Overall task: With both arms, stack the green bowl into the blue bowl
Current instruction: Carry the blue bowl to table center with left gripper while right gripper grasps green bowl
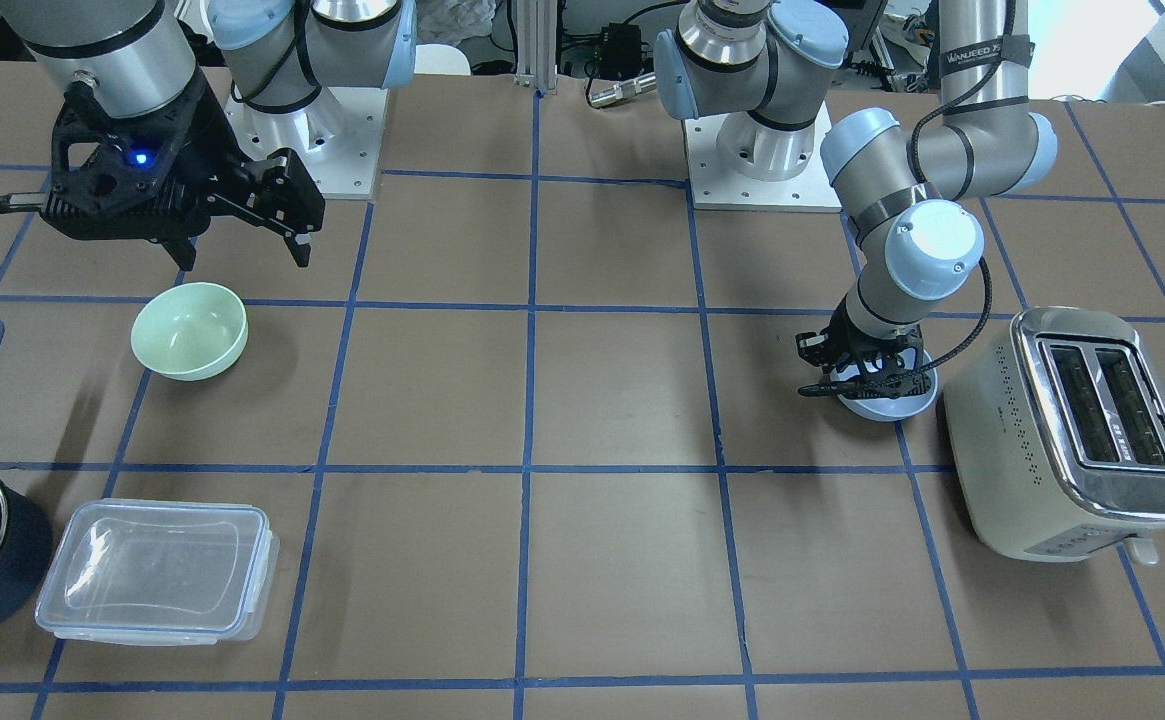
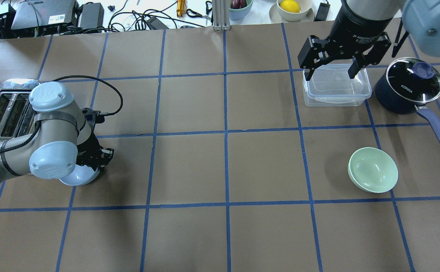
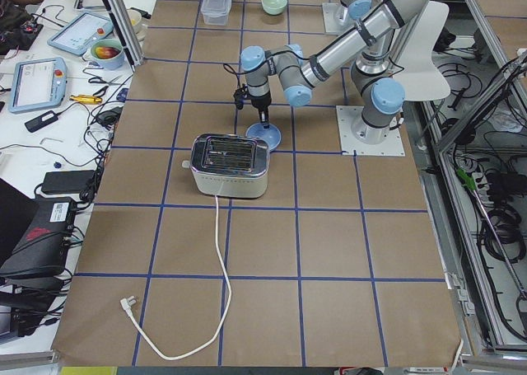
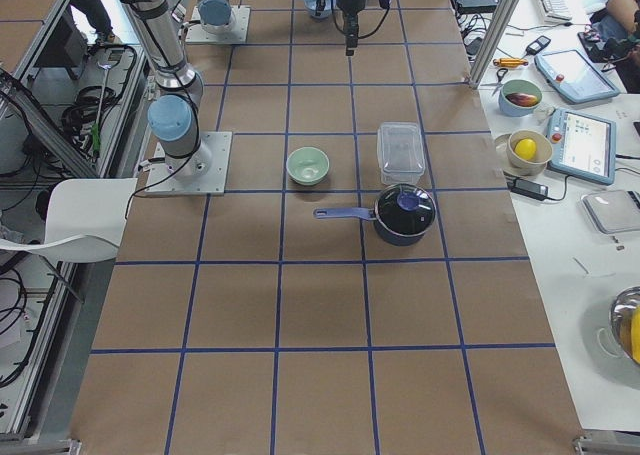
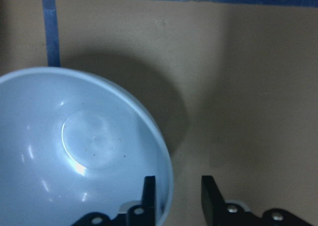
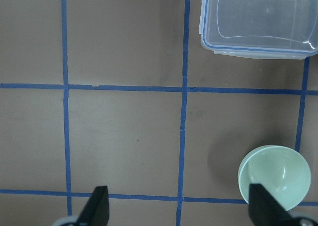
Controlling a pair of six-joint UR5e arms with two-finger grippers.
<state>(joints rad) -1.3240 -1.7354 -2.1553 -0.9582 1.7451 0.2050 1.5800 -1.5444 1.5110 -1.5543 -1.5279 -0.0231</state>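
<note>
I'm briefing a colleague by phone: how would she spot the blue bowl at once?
Find the cream toaster at the robot's left end of the table. Beside it sits the blue bowl, the left gripper straddling its rim. The green bowl, its twin, sits far across.

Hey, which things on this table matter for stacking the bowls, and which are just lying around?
For the job: green bowl, blue bowl, left gripper, right gripper.
Lying about: toaster, saucepan, clear container.
</note>
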